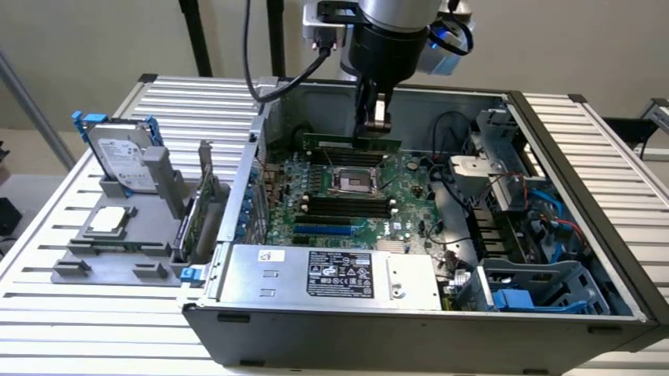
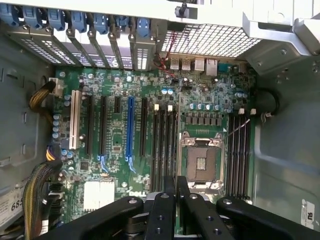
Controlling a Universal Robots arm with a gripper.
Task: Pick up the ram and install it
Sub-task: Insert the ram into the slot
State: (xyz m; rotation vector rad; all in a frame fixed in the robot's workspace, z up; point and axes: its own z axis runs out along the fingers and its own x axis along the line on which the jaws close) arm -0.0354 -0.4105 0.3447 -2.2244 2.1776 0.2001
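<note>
The long, thin green circuit-board ram stick (image 1: 340, 143) hangs level, pinched at its top edge by the black pincer (image 1: 374, 130), fingers (image 2: 167, 210) nearly closed on it. The arm (image 1: 392, 39) reaches straight down into the open grey computer case (image 1: 585, 235), with the green motherboard (image 1: 345, 200) below the pincer.

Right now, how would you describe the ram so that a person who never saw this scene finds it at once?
Start from the open computer case and look to its far side, beyond the empty processor socket. There the gripper hangs, and its fingers hold the ram, a long thin green stick, on edge. Unlike the black memory slots nearby, it is green and gripped.
</note>
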